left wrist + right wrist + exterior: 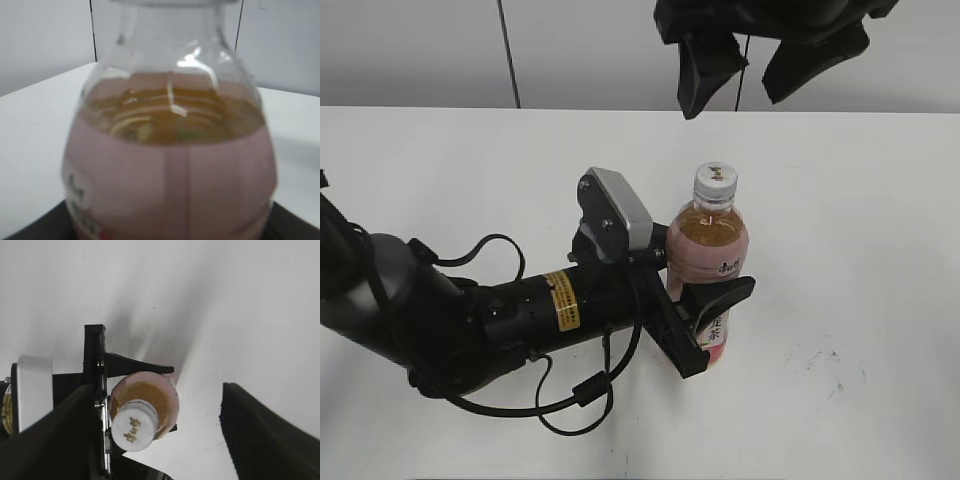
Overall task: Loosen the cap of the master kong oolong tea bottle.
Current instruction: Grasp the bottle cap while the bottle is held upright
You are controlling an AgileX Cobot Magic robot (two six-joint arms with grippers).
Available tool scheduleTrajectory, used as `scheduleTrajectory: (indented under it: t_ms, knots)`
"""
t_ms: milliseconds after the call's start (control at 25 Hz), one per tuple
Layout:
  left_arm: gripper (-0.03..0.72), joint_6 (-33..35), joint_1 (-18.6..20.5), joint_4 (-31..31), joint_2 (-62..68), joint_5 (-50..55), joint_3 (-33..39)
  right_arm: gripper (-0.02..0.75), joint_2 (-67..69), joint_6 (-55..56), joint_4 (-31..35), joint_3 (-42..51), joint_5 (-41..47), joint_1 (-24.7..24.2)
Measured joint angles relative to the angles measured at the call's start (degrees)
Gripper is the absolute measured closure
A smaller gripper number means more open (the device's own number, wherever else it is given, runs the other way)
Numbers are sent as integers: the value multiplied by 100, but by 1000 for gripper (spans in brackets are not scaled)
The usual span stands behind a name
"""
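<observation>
Cap (715, 180): white, ribbed, screwed on the bottle neck; gold Chinese characters on its top, legible only as glyphs in the right wrist view (133, 426).

Master kong oolong tea bottle (708, 240): upright on the white worktop (840, 250), right of centre; amber tea up to the shoulder, pink label below (small dark print on it too small to read). It fills the left wrist view (170, 150).

Left gripper (705, 315): black fingers (720, 293) clenched on the bottle's lower body from the left. Its arm lies across the near left worktop, carrying a yellow sticker (560, 300) with unreadable print, a grey wrist camera (616, 212) and looped black cables (575, 400).

Right gripper (750, 60): above the bottle, toward the far edge, fingers (265, 435) spread wide and released, clear of the cap.

Worktop: faint dark scuffs (825, 360) right of the bottle.
</observation>
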Motion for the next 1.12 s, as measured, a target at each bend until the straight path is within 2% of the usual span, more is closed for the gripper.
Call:
scheduleTrajectory:
  t_ms: [280, 720, 840, 960, 1120]
  knots:
    - [288, 0, 0, 0, 0, 0, 0, 177, 320, 151, 431, 37, 10, 0]
    - [288, 1, 0, 0, 0, 0, 0, 207, 374, 173, 535, 492, 22, 0]
    - [288, 1, 0, 0, 0, 0, 0, 275, 374, 173, 561, 492, 24, 0]
    - [288, 1, 0, 0, 0, 0, 0, 469, 374, 142, 560, 492, 24, 0]
    - [288, 1, 0, -5, 0, 0, 0, 463, 374, -959, 565, 492, 24, 0]
